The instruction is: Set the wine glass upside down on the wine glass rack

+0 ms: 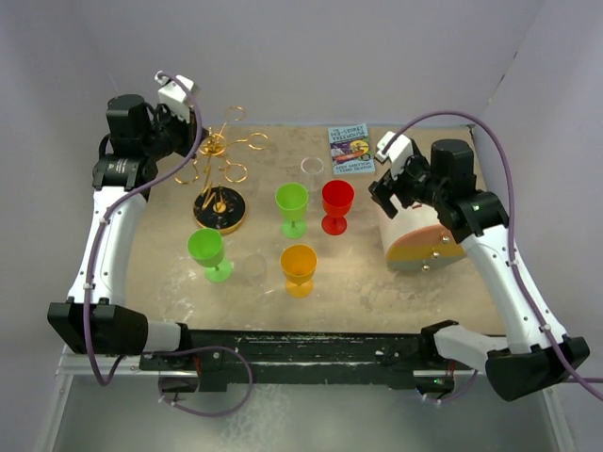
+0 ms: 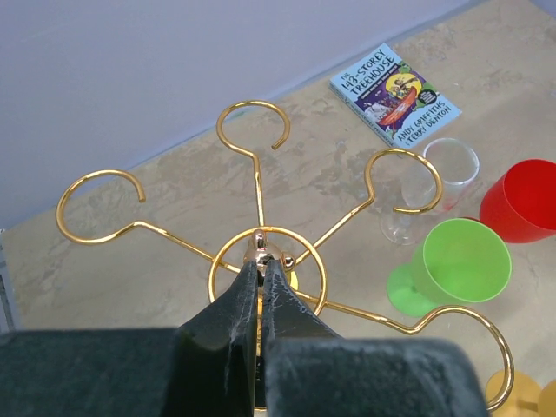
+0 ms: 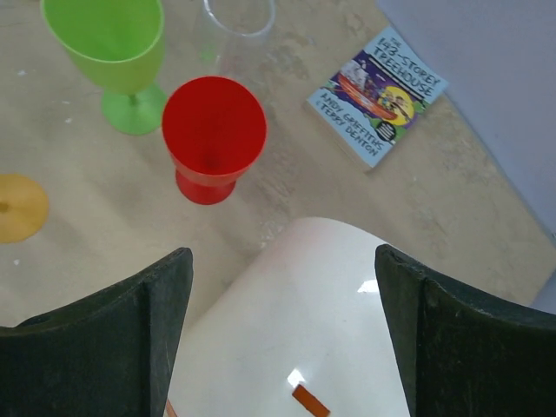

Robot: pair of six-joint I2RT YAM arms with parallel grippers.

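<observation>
The gold wire wine glass rack (image 1: 220, 209) stands on its black disc at the back left. My left gripper (image 1: 205, 147) reaches its top from the left. In the left wrist view its black fingers (image 2: 262, 265) are shut on the post just under the gold knob (image 2: 259, 243). A clear wine glass (image 1: 312, 169) (image 2: 434, 174) stands upright behind the green goblet (image 1: 292, 202) and red goblet (image 1: 337, 202). A second clear glass (image 1: 252, 268) stands nearer the front. My right gripper (image 1: 386, 193) (image 3: 282, 256) hangs open above a white container (image 3: 295, 330), holding nothing.
Another green goblet (image 1: 207, 250) and an orange one (image 1: 299, 266) stand near the front. The white container (image 1: 415, 240) with coloured bands sits at the right, under the right arm. A paperback book (image 1: 350, 149) lies flat at the back. White walls close in the table.
</observation>
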